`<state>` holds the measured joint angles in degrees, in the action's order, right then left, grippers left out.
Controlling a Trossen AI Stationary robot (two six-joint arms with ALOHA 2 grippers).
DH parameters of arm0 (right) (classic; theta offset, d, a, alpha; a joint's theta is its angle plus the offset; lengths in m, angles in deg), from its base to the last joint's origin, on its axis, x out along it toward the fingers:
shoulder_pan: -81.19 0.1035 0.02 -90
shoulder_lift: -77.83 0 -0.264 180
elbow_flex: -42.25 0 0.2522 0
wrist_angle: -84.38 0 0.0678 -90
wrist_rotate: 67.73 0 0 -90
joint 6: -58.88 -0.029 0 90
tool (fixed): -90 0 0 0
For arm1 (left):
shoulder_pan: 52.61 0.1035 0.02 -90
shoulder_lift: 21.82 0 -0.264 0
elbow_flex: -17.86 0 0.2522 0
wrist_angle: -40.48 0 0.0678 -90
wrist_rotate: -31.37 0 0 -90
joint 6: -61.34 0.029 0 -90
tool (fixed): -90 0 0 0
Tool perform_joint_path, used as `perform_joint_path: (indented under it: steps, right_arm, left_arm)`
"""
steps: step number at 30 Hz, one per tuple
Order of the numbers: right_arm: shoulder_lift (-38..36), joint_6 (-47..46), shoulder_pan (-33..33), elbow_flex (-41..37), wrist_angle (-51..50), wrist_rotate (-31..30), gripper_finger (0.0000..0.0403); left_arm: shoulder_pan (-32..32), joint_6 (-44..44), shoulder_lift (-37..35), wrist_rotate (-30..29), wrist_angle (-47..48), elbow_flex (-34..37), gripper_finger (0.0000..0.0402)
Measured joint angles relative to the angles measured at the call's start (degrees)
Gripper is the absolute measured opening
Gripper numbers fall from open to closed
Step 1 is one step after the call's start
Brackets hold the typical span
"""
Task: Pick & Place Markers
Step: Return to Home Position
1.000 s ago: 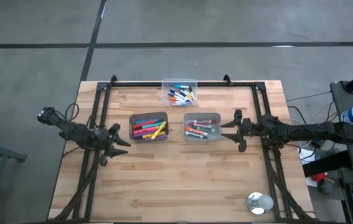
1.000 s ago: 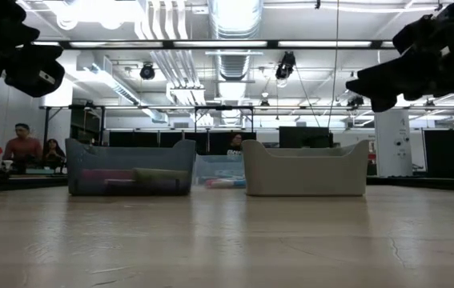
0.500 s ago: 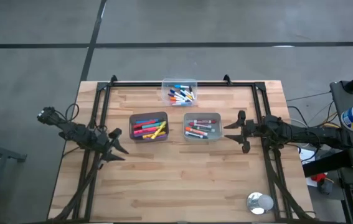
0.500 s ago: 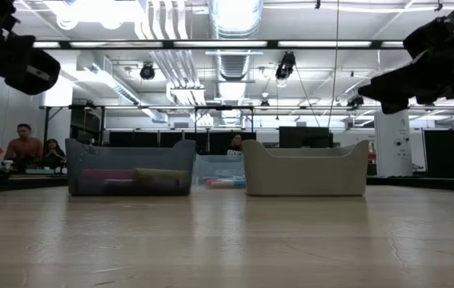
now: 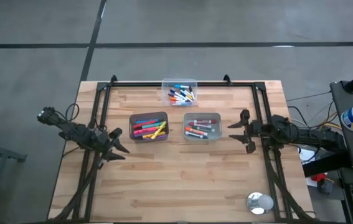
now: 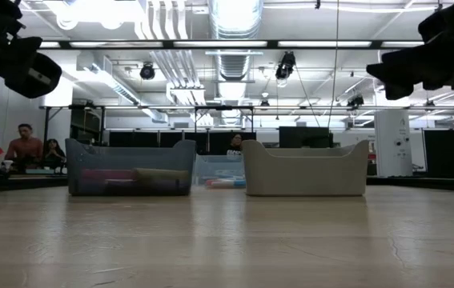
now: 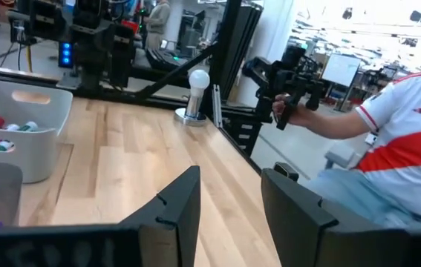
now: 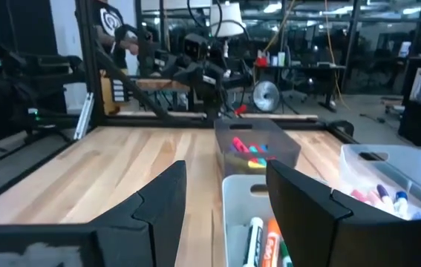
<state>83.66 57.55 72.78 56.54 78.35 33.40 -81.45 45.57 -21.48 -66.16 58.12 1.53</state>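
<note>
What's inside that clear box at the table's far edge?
A jumble of small markers lies in the clear box: mostly blue caps, some red and orange. Those underneath are hidden.

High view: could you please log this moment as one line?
left gripper: open, empty | right gripper: open, empty | markers: in three bins

Finding for your record: no text, number, brand or sign can be read in any view. The markers (image 8: 253,236) in the pale bin (image 8: 234,194) carry dark print on their barrels, too small to read. A person's white sleeve (image 7: 407,111) bears a small dark emblem, also illegible.
</note>
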Motion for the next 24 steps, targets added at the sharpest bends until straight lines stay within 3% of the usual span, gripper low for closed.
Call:
perform_joint_path:
  steps: [24]
  right_arm:
    - [-0.7,-0.2,0.0,0.0,-1.5,-0.2,0.0181]
  left_arm:
    - [0.0,-0.1,0.1,0.0,-0.3,0.0,0.0138]
